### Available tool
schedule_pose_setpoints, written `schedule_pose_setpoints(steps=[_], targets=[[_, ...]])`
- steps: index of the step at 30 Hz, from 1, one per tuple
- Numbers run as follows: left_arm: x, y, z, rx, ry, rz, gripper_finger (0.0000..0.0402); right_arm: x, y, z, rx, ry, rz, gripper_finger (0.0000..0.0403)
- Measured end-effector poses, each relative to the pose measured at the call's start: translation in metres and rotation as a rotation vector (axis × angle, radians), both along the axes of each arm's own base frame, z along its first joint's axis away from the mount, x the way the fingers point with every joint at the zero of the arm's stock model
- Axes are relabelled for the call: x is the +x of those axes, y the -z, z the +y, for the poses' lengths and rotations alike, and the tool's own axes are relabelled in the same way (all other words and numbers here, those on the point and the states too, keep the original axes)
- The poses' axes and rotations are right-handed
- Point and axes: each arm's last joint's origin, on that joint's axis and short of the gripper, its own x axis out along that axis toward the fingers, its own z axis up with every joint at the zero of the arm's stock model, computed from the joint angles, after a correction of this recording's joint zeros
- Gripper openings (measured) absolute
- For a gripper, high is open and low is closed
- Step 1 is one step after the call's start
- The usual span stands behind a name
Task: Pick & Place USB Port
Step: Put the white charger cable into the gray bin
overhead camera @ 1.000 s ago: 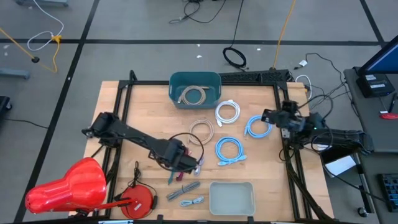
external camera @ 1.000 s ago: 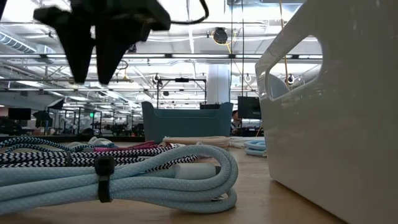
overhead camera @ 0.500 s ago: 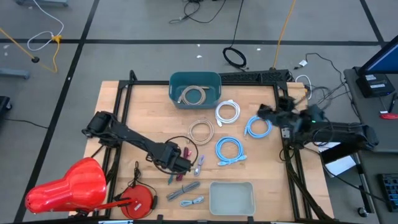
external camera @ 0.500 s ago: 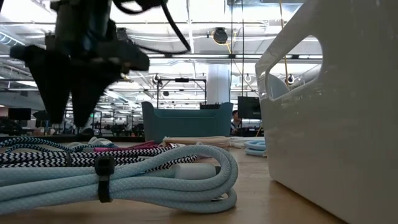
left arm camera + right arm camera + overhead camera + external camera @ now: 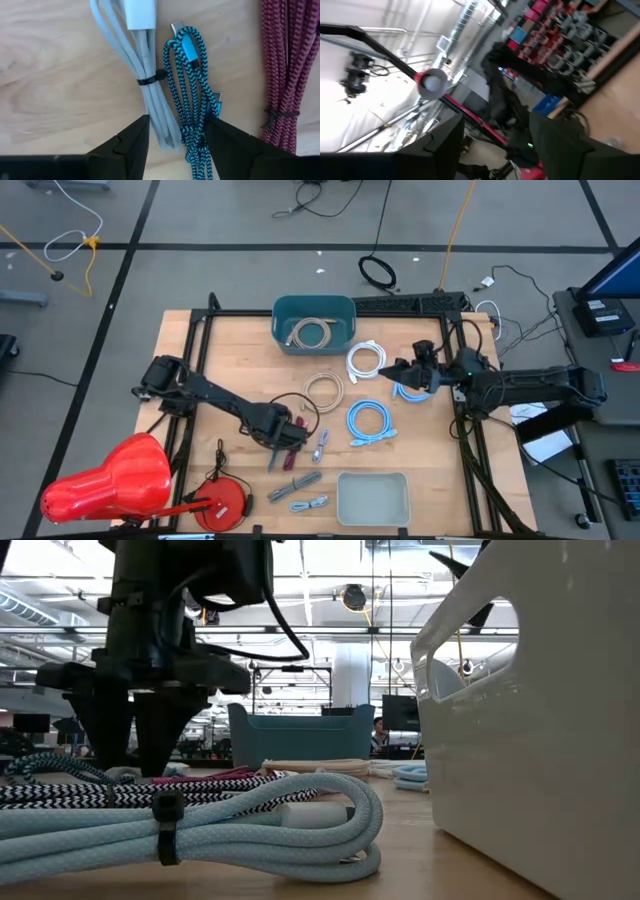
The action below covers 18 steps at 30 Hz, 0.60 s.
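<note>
Wooden table (image 5: 230, 360) in a big open workshop, cables scattered all over it. The left gripper (image 5: 173, 136) is down low near the front, its fingers spread wide and straddling a grey bundled cable (image 5: 147, 85) and a teal braided USB cable (image 5: 192, 95), nothing gripped. A maroon braided cable (image 5: 286, 75) lies just beside those. The right gripper (image 5: 392, 369) hovers over the right side by the light blue coil (image 5: 412, 385), fingers apart and empty. The teal bin (image 5: 313, 323) at the back holds a beige coil, and the white bin (image 5: 372, 497) sits at the front edge.
</note>
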Motion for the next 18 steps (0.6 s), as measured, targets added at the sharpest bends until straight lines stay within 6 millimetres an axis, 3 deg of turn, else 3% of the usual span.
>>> schedule_pose_setpoints(steps=[8, 16, 18], targets=[[0.003, -0.003, 0.003, -0.012, 0.025, -0.036, 0.0113, -0.002, -0.005, 0.0, 0.01, -0.009, -0.047, 0.0215], [-0.007, -0.026, 0.004, -0.005, 0.018, -0.067, 0.0015, -0.002, -0.005, 0.001, 0.03, -0.02, -0.05, 0.0212], [-0.01, -0.033, 0.006, 0.0, 0.01, -0.08, 0.001, -0.002, -0.005, 0.001, 0.03, -0.021, -0.049, 0.0212]])
